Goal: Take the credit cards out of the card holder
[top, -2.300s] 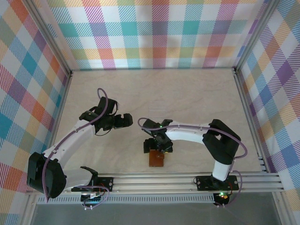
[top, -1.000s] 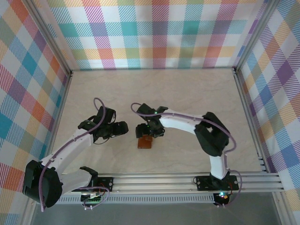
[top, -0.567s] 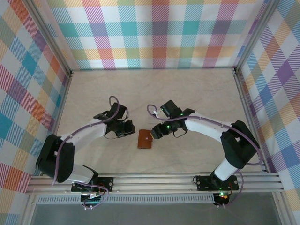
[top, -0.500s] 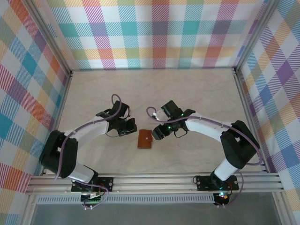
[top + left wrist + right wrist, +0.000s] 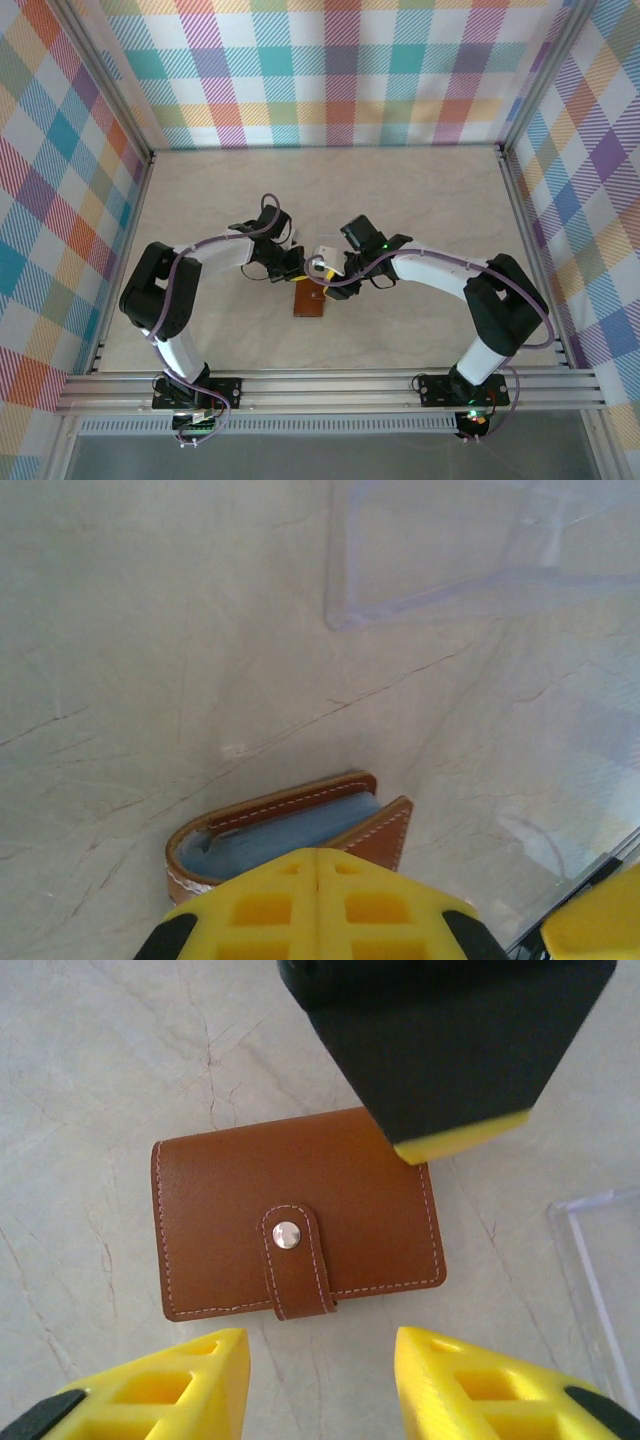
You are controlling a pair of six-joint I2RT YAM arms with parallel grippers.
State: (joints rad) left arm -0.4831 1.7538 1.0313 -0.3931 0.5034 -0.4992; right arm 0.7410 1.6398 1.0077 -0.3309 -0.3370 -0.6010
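Card holder (image 5: 300, 1215): brown, snapped shut, frame centre. Right claw (image 5: 320, 1350) partly open, empty; left claw (image 5: 317, 880) closed, fingers together.

White-stitched brown wallet (image 5: 297, 1215), silver snap (image 5: 287, 1233), blue-grey sleeves (image 5: 285, 827) inside it, yellow left pincer (image 5: 316, 882), yellow right pincer (image 5: 320, 1352), cream grey-veined surface (image 5: 95, 1070), pastel plaid walls (image 5: 340, 70)

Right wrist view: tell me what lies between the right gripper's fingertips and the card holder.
Bare table. The right wrist view shows marbled surface, nothing on it, between the open right gripper and the card holder.
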